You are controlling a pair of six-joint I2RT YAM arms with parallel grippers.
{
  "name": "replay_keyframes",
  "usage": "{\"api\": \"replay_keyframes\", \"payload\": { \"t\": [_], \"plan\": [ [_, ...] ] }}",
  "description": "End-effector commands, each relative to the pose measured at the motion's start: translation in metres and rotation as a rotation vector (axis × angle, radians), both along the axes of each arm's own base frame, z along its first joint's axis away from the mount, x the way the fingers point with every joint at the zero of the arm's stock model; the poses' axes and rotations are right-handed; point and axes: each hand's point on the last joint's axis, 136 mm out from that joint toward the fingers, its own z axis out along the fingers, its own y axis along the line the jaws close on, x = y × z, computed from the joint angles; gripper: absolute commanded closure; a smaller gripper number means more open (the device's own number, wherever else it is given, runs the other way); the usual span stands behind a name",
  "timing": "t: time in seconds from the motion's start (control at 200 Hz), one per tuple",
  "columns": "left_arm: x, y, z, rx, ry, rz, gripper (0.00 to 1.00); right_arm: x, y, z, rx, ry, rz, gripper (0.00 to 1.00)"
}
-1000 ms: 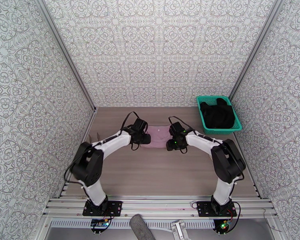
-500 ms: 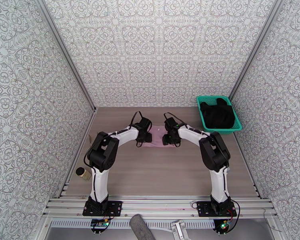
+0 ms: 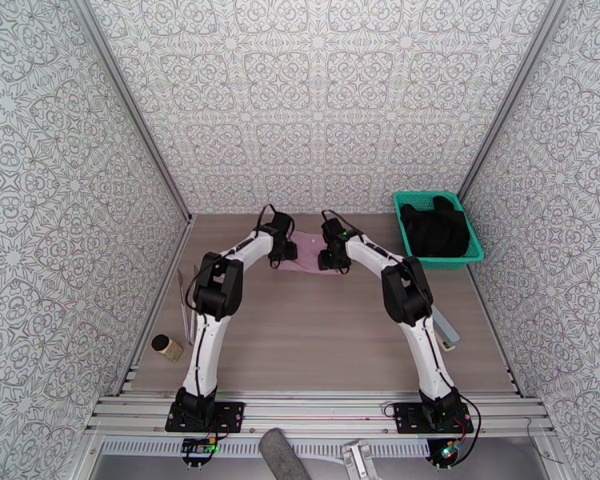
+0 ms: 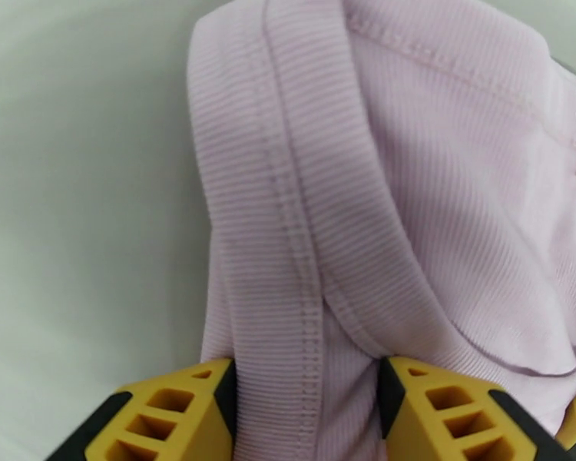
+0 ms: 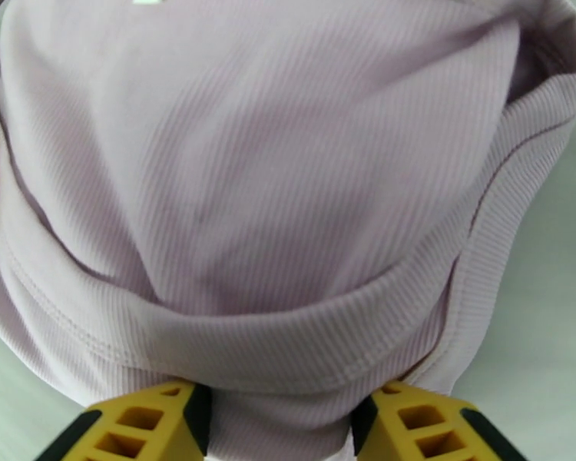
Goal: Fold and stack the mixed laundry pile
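Observation:
The mauve-pink shirt lies bunched on the far part of the table, between my two grippers. My left gripper holds its left side. In the left wrist view a ribbed hem of the shirt runs down between the yellow fingers, filling the gap of the left gripper. My right gripper holds the right side. There a folded band of the shirt sits between the fingers of the right gripper. The black garment lies in the teal basket.
The teal mesh basket stands at the far right against the wall. A small round jar and thin sticks lie along the left table edge. A grey-blue object lies by the right arm. Patterned walls close three sides.
Both arms have stretched farther toward the back wall, taking the pink shirt with them. The two grippers now stand closer together.

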Motion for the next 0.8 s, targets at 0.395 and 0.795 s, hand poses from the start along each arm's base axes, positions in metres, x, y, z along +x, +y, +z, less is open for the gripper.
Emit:
{"api": "replay_keyframes", "payload": {
  "t": [0.395,0.795],
  "plan": [
    [0.025,0.015,-0.057,-0.162,0.17,-0.017,0.46,0.057,-0.013,-0.04,0.067,0.041,-0.09,0.48],
    [0.051,0.022,-0.047,-0.235,0.089,-0.023,0.43,0.075,-0.012,-0.036,0.172,0.024,-0.104,0.43]
  ]
}}
